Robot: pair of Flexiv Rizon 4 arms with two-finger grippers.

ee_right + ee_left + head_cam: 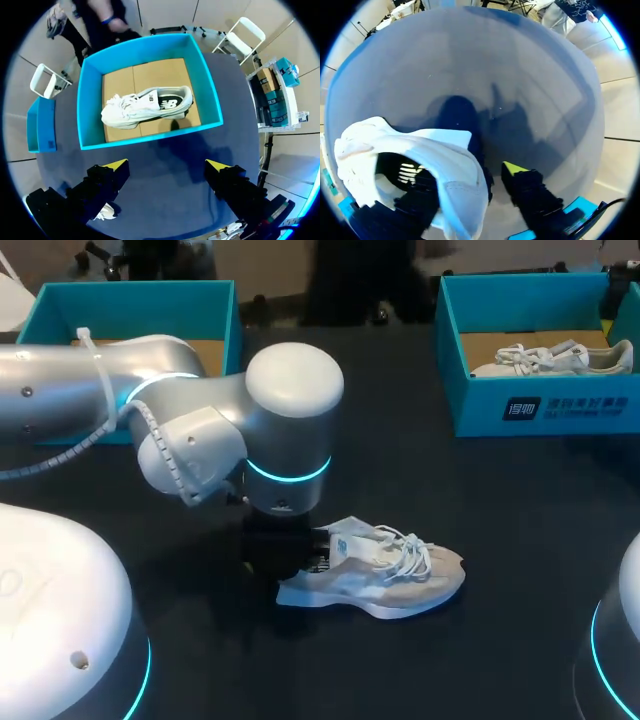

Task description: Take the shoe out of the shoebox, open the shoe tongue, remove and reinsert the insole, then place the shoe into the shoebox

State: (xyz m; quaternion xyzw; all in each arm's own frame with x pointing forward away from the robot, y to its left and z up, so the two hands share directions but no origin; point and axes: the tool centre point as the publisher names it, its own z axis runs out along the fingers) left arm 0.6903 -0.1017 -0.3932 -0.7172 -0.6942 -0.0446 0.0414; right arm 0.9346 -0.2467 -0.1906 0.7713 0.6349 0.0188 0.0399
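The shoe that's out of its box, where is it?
In the head view the shoe lies on the dark table near the middle, its heel at the left end effector.

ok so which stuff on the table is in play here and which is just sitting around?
In play: shoe, left end effector at its heel, left box (likely its own).
Idle: right box, second shoe in it, right end effector open, touching neither.
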